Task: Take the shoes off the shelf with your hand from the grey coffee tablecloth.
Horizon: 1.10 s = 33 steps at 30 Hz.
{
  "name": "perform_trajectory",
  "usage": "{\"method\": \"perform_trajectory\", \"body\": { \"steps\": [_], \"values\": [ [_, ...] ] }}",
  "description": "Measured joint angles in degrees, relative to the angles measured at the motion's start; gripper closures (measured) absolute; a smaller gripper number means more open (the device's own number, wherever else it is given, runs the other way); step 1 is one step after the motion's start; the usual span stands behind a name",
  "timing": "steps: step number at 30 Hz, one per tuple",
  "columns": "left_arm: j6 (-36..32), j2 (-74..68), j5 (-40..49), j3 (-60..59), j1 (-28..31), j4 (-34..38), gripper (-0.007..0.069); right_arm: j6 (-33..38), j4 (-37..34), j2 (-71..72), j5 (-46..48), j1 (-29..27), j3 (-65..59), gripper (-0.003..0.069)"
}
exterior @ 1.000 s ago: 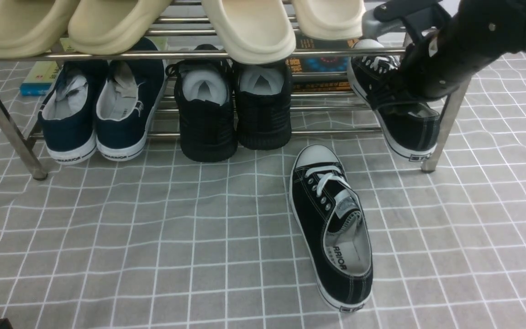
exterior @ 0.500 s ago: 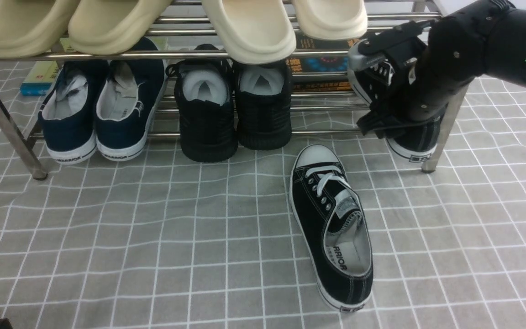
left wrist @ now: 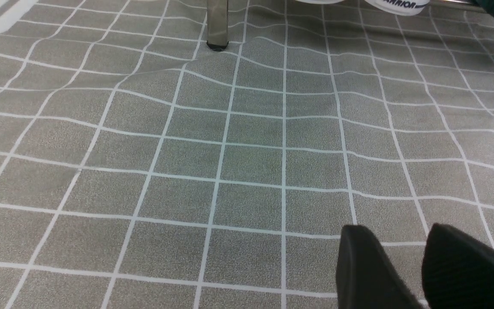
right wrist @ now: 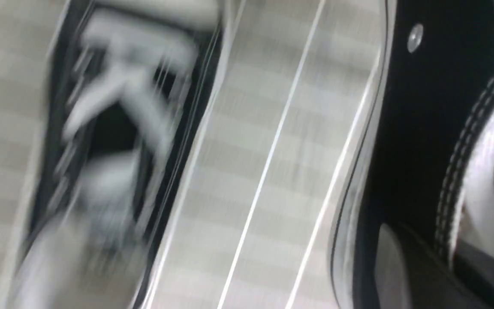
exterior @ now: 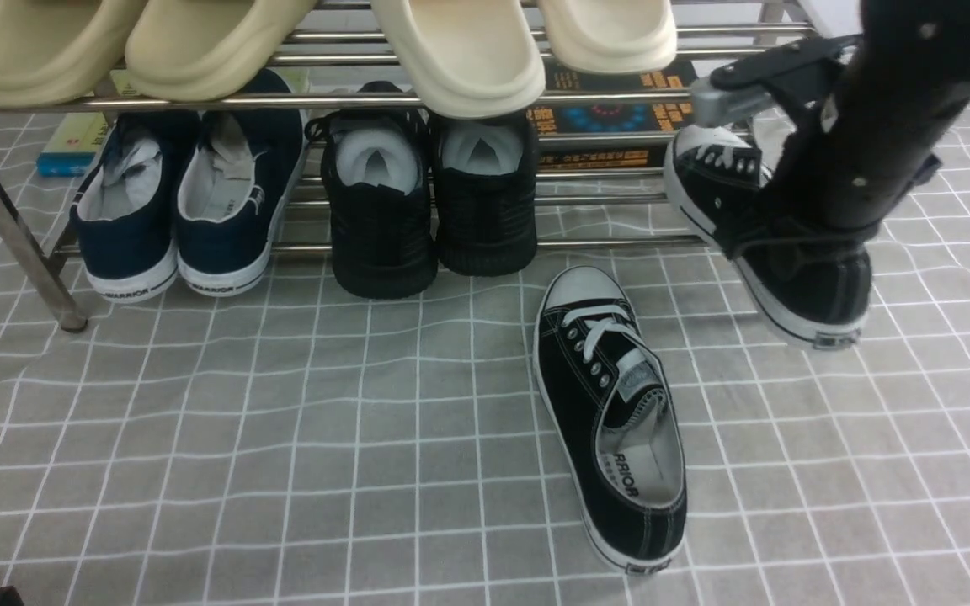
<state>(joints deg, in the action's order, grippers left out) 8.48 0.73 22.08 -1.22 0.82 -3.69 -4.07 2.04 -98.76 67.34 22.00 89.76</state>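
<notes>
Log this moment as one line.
right fingers: shut on held sneaker, heel past shelf front | other sneaker: lying on tablecloth | left fingers: open, empty

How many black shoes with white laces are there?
2. One shoe lies on the grey cloth before the shelf; the other shoe is gripped by the right tool near the shelf's right end. None seem hidden.

Beige slides (exterior: pixel 460 59) up top, navy sneakers (exterior: pixel 228 202), black mesh sneakers (exterior: pixel 384 219), books (exterior: pixel 603 109) behind
</notes>
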Motion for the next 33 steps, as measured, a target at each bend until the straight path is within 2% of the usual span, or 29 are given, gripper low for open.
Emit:
{"method": "perform_trajectory", "body": {
  "steps": [2, 7, 11, 16, 27, 33],
  "values": [
    [0.0, 0.0, 0.0, 0.0, 0.0, 0.0, 0.0384, 0.37, -2.04, 3.71, 3.17, 0.17, -1.6, 0.0653],
    [0.0, 0.0, 0.0, 0.0, 0.0, 0.0, 0.0384, 0.25, -5.48, 8.94, 3.56, 0.19, -8.66, 0.0651],
    [0.0, 0.0, 0.0, 0.0, 0.0, 0.0, 0.0384, -0.14, -8.42, 13.57, -1.12, 0.19, -18.81, 0.0648],
    [0.0, 0.0, 0.0, 0.0, 0.0, 0.0, 0.0384, -0.4, -9.65, 13.54, -4.53, 0.19, -24.17, 0.0645],
    [0.0, 0.0, 0.0, 0.0, 0.0, 0.0, 0.0384, 1.37, -13.02, 12.7, -10.03, 0.19, -25.0, 0.0643],
    [0.0, 0.0, 0.0, 0.0, 0.0, 0.0, 0.0384, 7.85, -17.09, 12.36, -10.8, 0.14, -24.8, 0.0643]
  ]
}}
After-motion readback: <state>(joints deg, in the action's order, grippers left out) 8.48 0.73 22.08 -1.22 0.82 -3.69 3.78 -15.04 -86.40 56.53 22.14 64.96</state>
